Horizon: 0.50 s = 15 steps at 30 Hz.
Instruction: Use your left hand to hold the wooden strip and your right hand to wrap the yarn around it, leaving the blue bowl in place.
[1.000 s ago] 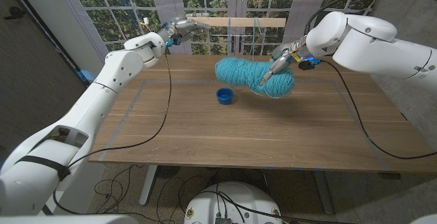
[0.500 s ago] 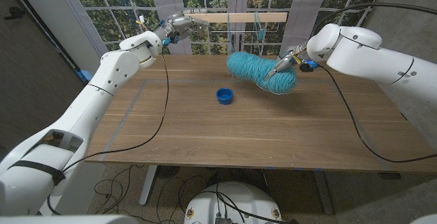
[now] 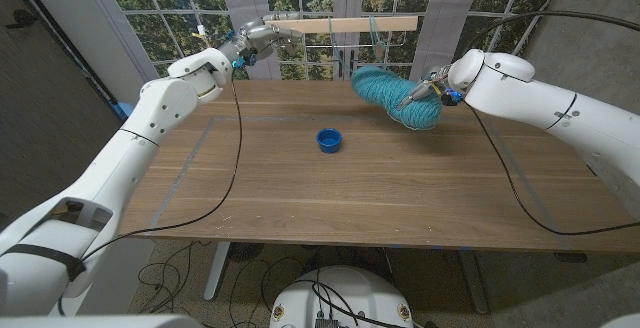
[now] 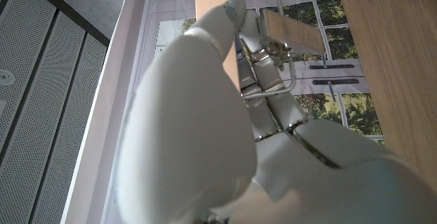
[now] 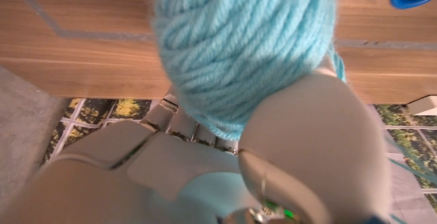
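Carried toward the upper right of the head view, the yarn (image 3: 398, 96) sits clamped in the right hand (image 3: 421, 92), the left hand (image 3: 258, 36) grips the wooden strip (image 3: 352, 24) steady — loop it snugly, clear of the blue bowl (image 3: 329, 140).

Wooden table (image 3: 340, 193), tall paned windows (image 3: 190, 8), trees outside, daylight

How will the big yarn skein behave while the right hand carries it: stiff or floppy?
Likely floppy: the yarn skein is soft loose strands and droops beyond the right hand. Probably light for its bulk. Its trailing strand to the wooden strip may snag.
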Motion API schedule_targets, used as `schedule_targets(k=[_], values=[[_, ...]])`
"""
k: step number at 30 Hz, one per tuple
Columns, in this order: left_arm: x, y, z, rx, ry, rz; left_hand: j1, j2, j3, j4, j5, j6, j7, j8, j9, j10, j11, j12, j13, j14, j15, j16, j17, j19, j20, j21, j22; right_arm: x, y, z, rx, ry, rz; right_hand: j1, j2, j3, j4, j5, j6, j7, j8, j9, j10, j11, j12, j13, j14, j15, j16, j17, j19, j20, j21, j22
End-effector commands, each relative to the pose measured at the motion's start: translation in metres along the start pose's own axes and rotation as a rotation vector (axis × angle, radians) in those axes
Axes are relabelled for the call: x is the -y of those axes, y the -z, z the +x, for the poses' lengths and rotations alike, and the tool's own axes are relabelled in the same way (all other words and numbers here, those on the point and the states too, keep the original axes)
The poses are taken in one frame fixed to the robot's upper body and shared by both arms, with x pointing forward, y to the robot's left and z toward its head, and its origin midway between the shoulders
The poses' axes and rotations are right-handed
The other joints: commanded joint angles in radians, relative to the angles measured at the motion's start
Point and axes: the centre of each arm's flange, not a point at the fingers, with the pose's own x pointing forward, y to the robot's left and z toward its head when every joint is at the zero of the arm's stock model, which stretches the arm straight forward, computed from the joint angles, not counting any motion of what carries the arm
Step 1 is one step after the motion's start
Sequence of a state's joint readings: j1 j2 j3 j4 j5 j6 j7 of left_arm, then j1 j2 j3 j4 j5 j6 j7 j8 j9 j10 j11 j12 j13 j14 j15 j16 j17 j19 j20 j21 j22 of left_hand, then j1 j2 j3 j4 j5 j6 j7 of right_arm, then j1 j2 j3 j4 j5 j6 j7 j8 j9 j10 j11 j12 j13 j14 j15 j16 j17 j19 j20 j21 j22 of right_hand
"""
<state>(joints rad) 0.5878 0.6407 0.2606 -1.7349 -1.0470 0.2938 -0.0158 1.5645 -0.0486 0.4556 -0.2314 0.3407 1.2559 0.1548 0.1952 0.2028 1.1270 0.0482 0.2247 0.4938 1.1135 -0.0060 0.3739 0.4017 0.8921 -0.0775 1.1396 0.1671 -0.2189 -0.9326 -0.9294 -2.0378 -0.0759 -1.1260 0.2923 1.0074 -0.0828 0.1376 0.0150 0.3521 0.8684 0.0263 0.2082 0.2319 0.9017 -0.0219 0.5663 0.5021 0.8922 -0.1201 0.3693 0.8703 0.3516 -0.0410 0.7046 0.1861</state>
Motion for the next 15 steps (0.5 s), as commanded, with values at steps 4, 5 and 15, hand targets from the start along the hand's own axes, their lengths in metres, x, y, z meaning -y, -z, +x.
schedule_targets(k=[4,5,15], values=[[-0.01,0.005,-0.015,-0.006,-0.02,-0.013,0.002,0.009,0.069,0.057,0.005,0.005,0.002,-0.001,0.005,0.005,-0.004,0.003,0.004,0.11,-0.115,0.004,0.003,0.051,-0.116,0.004,0.004,0.018,0.003,0.027,-0.055,0.259,-0.019,0.248,0.246,0.014,0.019,0.008,0.171,-0.174,0.007,0.001,0.097,-0.098,0.002,0.007,-0.007,-0.099,-0.008,-0.002,-0.008,-0.041,0.0,0.0],[-0.01,0.005,-0.016,-0.007,-0.022,-0.008,0.002,0.009,0.069,0.057,0.005,0.005,0.002,-0.001,0.005,0.004,-0.005,0.003,0.004,0.11,-0.115,0.004,0.002,0.051,-0.116,0.004,0.004,0.02,0.001,0.028,-0.051,0.271,-0.021,0.249,0.245,0.014,0.018,0.009,0.172,-0.175,0.007,0.001,0.095,-0.1,0.001,0.008,-0.008,-0.1,-0.009,-0.002,-0.008,-0.041,0.0,0.0],[-0.016,0.008,-0.022,-0.035,0.025,-0.004,0.0,0.009,0.069,0.057,0.005,0.005,0.002,-0.002,0.005,0.003,-0.006,0.003,0.006,0.11,-0.115,0.004,0.002,0.053,-0.116,0.004,0.004,0.045,-0.015,0.023,-0.003,0.474,-0.032,0.252,0.244,0.012,0.021,0.01,0.175,-0.181,0.007,-0.001,0.094,-0.107,-0.003,0.008,-0.016,-0.101,-0.021,-0.007,-0.011,-0.04,-0.002,-0.001]])
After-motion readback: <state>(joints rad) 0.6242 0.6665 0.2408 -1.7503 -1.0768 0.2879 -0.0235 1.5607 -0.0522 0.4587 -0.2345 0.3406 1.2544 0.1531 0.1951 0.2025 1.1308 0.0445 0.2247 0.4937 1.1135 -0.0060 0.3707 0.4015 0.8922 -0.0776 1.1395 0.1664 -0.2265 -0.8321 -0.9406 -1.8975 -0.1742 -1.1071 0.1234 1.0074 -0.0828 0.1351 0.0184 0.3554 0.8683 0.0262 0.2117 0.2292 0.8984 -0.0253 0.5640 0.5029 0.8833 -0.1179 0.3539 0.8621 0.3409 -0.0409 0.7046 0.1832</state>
